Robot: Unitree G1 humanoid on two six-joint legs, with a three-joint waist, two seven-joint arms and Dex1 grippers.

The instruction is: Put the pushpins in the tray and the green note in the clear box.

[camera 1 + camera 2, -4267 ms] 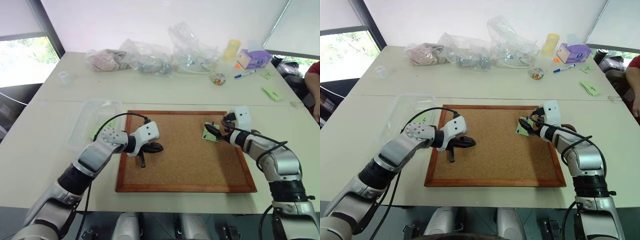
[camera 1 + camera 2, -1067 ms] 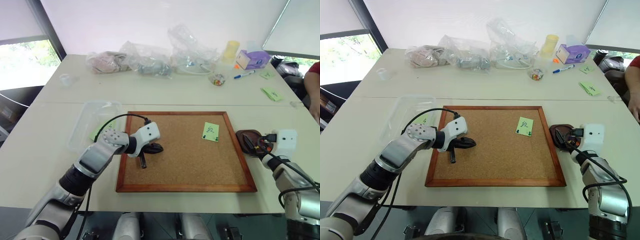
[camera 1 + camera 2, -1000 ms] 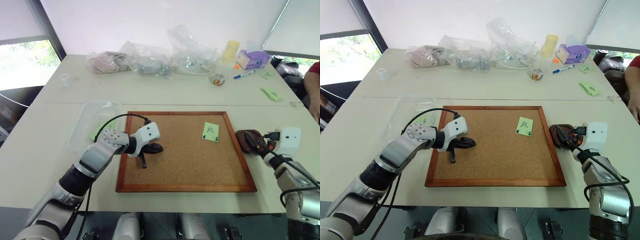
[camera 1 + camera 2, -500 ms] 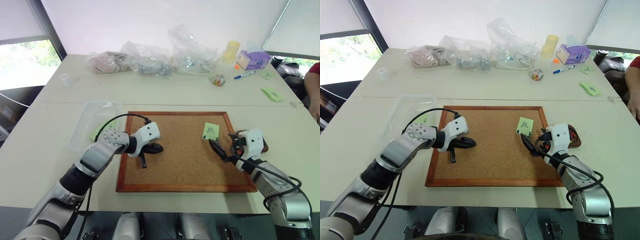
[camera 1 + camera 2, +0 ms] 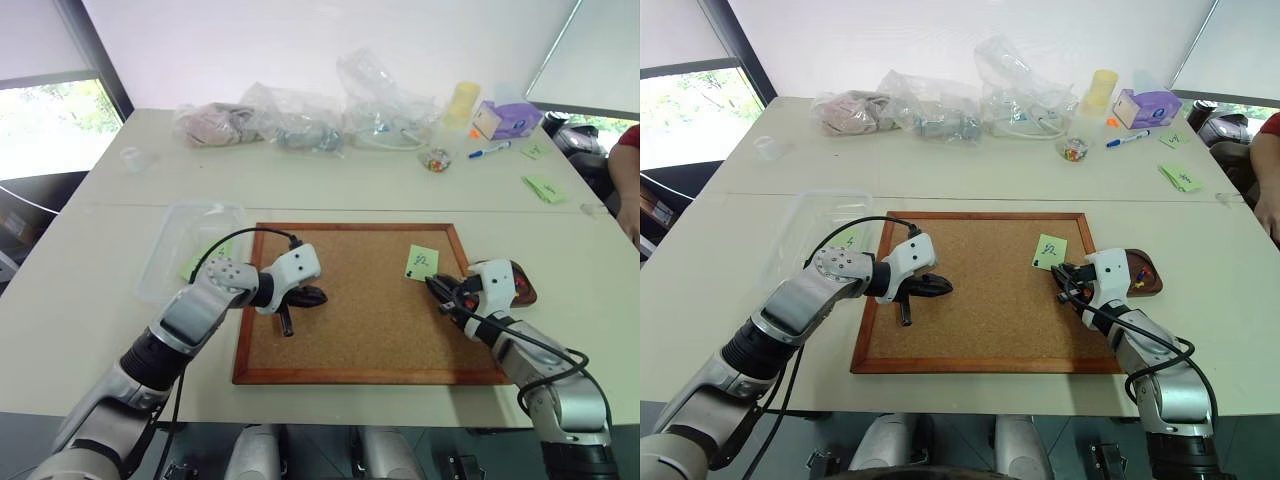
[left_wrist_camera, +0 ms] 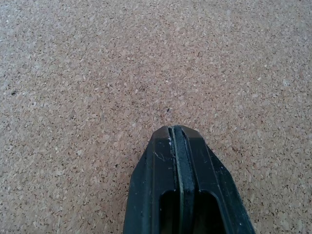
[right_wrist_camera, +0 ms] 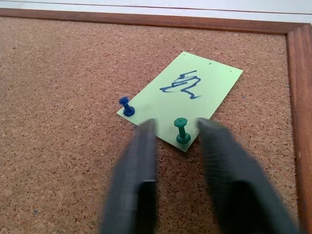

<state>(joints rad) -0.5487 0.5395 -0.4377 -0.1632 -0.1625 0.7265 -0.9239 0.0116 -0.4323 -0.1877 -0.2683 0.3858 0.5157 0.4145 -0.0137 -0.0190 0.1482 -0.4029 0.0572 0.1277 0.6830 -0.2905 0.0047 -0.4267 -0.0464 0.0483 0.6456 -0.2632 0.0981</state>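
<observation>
Table: pale and wide; soft plastic bags lie in a row along its far side.
Corkboard: wood-framed, flat on the table in front of the robot, under both arms.
Left arm: bent across the near-left corner of the corkboard, forearm angled toward the middle of the board.
Right arm: comes in from the near-right corner, wrist over the right frame, pointing forward and slightly down at the note.
Clear box: on the table just beside the left edge of the corkboard; a green slip shows through it.
Left tool: fingers pressed flat together with nothing between them, tip low over bare cork.
Right tool: fingers spread, one on either side of the green pin's head, with a gap on both sides.
Tray: dark reddish-brown and glossy, on the table just outside the right frame, beside the right wrist; a few small coloured pins lie in it.
Green note: light-green square with a dark-blue scribble, lying flat on the cork near the far-right corner.
Pushpins: a blue one and a green one stand upright in the note's two near corners.
</observation>
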